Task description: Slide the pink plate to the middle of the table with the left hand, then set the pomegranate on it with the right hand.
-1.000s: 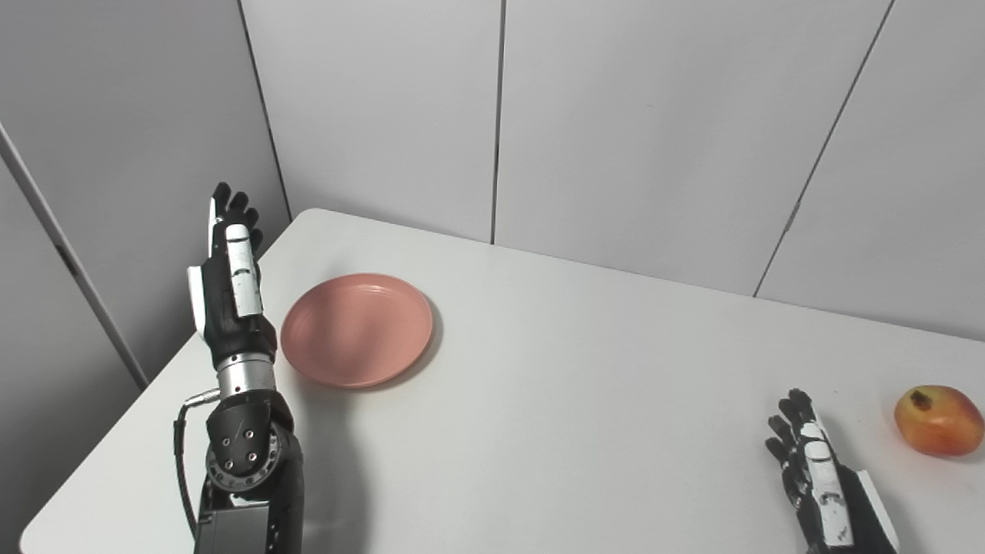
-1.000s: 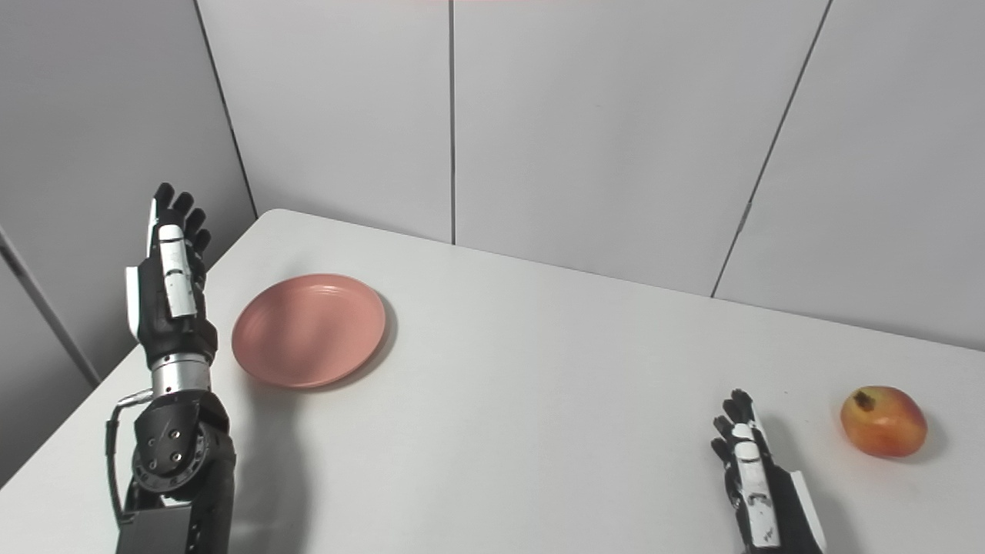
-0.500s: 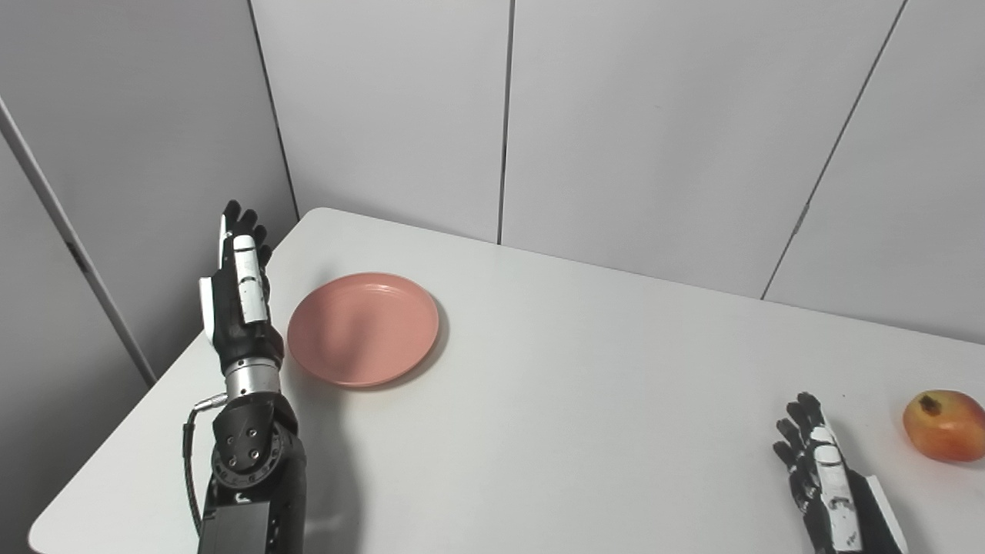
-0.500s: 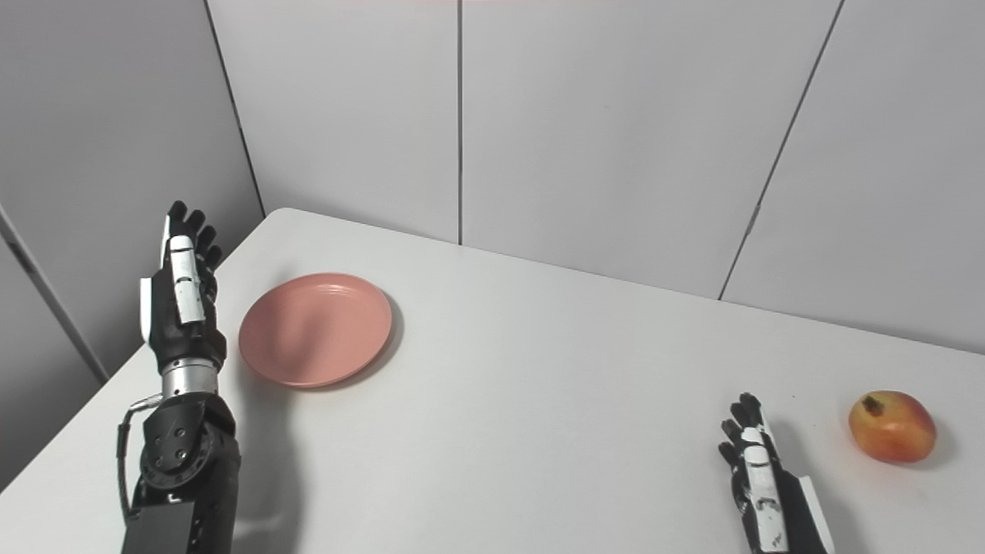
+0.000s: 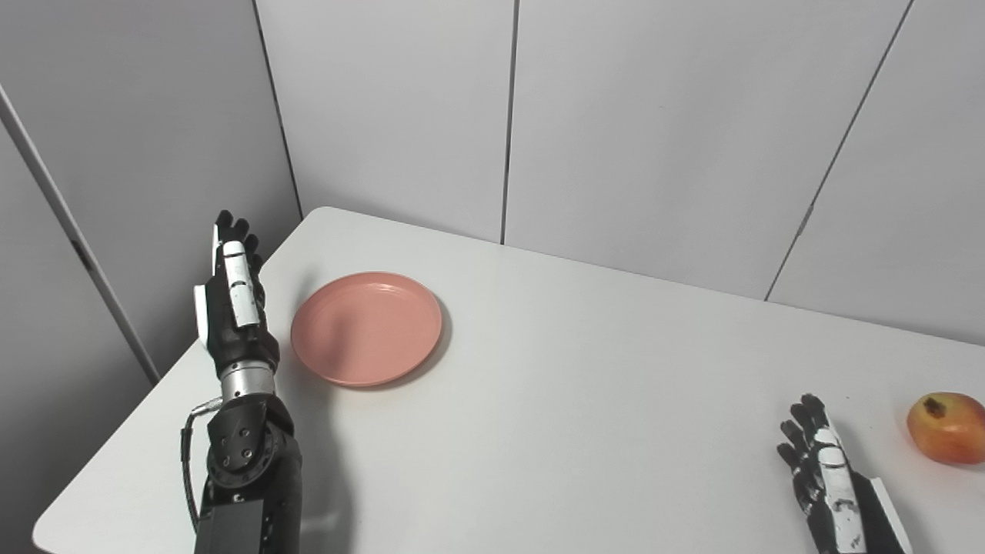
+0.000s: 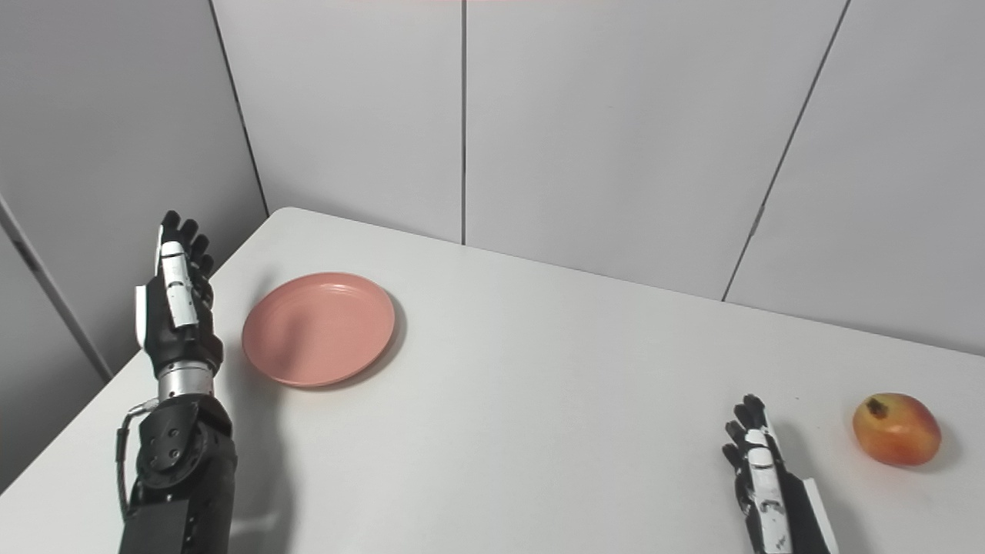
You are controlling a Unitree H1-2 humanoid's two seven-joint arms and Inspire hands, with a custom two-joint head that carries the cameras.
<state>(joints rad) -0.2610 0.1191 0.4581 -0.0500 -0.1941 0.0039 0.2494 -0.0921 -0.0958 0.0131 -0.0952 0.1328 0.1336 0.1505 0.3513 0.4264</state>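
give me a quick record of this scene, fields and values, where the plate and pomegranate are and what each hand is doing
plate: pink, empty, flat on the table's left part, not yet at the middle
pomegranate: on the table, far right, untouched
left hand: raised just left of the plate, fingers straight and pointing up, holding nothing, not clearly touching the plate
right hand: low at the near right, open, left of the pomegranate and apart from it
task stage: slide not yet done
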